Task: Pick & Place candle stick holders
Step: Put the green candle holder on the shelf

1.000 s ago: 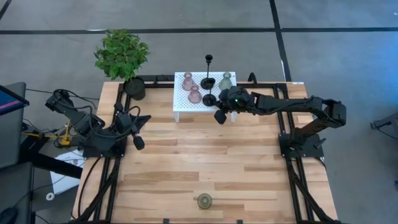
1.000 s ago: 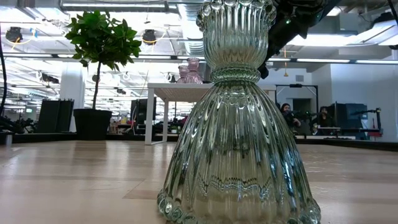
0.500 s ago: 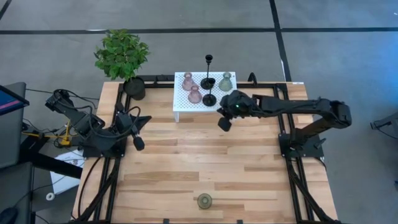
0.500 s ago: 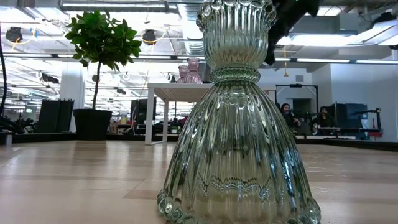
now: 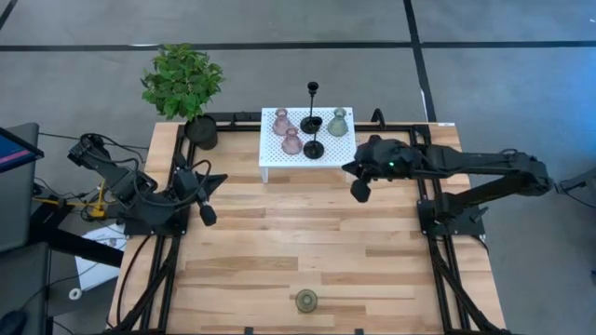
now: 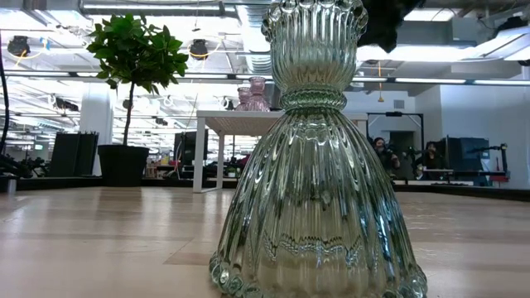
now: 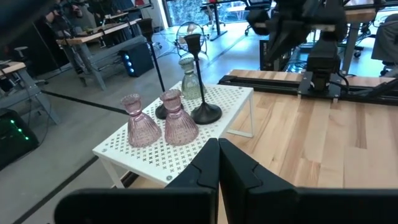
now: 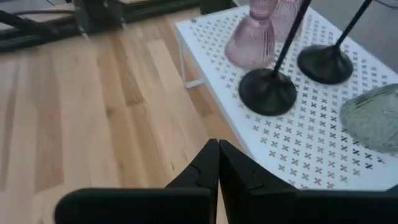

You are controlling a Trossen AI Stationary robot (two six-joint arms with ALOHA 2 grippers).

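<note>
High view: right gripper hangs empty over the surface just beside the white rack, fingers clenched; five candle stick holders stand on the rack, a sixth green holder at the near edge. Low view: that green holder fills the foreground. Wrist views: left gripper fingers pressed together, empty, parked at the left side.

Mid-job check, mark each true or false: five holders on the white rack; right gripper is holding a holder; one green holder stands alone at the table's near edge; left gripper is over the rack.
1. Five holders stand on the white rack. True.
2. The right gripper holds a holder. False: shut and empty, beside the rack.
3. A green holder stands alone near the table's front edge. True.
4. The left gripper is over the rack. False: it waits at the table's left side.
</note>
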